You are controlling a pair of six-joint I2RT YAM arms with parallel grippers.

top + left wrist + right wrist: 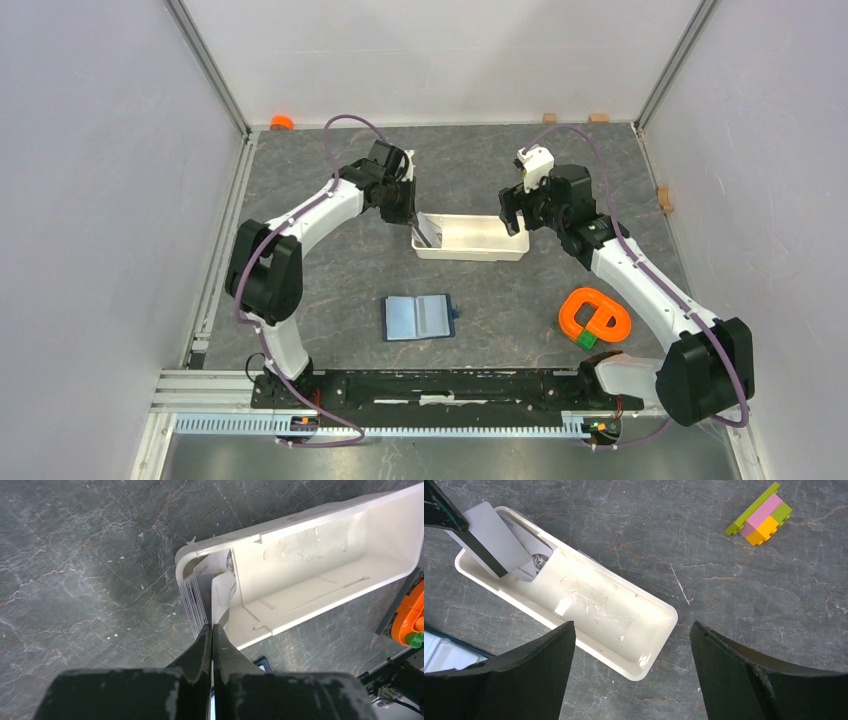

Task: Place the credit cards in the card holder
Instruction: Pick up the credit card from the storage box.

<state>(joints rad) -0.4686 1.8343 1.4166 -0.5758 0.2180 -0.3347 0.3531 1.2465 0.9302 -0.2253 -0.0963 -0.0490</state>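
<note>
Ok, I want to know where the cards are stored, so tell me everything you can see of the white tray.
The white tray is a long open tub with rounded corners and upright walls, glossy like plastic, its floor scuffed. It lies flat on the grey table, beyond the centre. A stack of cards stands on edge at its left end, where the left pincer is shut on one card. The right pincer hangs open over the other end.

Grey, pale-veined table (330,280), white tray (470,252).
Silvery-grey credit cards (494,527), navy card holder (418,317) with pale blue inside, lime-pink-orange block stack (760,514), black fingers (524,680).
</note>
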